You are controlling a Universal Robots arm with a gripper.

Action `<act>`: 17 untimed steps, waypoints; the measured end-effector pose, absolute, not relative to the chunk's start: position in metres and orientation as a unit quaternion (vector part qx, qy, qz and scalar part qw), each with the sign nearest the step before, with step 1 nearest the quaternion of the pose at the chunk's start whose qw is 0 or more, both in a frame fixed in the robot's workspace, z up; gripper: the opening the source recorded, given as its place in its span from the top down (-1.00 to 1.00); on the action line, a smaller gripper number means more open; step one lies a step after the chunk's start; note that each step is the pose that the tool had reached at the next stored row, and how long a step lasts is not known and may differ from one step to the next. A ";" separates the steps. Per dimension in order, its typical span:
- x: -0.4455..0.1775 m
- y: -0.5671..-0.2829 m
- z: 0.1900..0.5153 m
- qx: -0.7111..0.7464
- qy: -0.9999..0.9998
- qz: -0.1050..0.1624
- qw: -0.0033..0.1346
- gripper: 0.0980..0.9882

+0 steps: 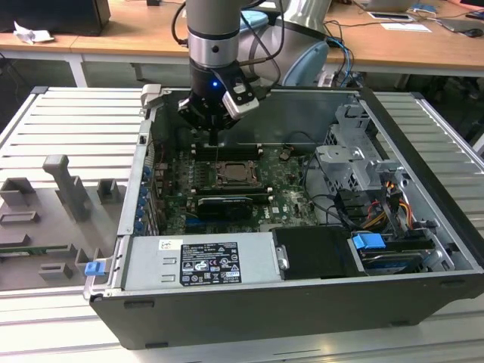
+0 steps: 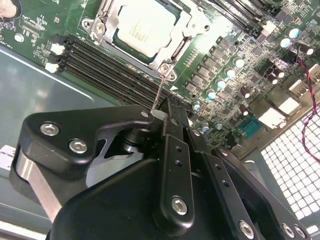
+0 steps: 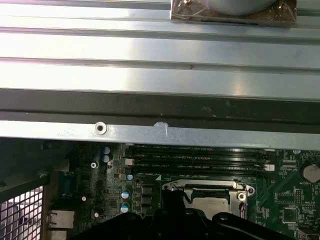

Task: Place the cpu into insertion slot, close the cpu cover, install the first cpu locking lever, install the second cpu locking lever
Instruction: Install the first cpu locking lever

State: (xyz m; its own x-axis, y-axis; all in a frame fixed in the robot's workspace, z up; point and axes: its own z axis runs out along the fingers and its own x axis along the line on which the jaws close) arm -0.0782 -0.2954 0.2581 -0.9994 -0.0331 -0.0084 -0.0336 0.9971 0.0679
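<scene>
The cpu (image 2: 142, 27) lies flat in the insertion slot (image 1: 236, 175), pale face up, with the silvery cpu cover (image 2: 107, 25) lying closed around it. Both wrist views show the chip; in the first wrist view it is the cpu (image 3: 214, 204) framed by the cover (image 3: 200, 187). A thin wire locking lever (image 2: 160, 85) rises from the socket's corner, and its free end rests against the side of my fingertips. My gripper (image 2: 172, 105) is shut, with nothing between its fingers. In the exterior view the gripper (image 1: 215, 138) hangs just behind the socket.
Long black memory slots (image 2: 100, 65) run beside the socket, under the gripper. A black card (image 1: 223, 204) lies in front of the socket. The power supply (image 1: 200, 261) and the drive cage (image 1: 355, 162) stand inside the case. The case wall (image 3: 160, 132) is close behind.
</scene>
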 end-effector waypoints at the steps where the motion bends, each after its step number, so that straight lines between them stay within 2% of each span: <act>1: -0.078 -0.295 0.258 -0.017 0.999 0.034 0.004 0.98; 7: -0.066 -0.295 0.256 -0.017 0.999 0.033 0.004 0.98; 10: -0.064 -0.296 0.256 -0.017 0.998 0.055 0.004 0.98; 17: -0.063 -0.299 0.249 -0.017 0.998 0.058 0.004 0.98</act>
State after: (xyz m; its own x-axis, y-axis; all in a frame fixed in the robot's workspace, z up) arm -0.0631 -0.2987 0.2489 -0.9994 -0.0325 -0.0108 -0.0335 0.9928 0.1151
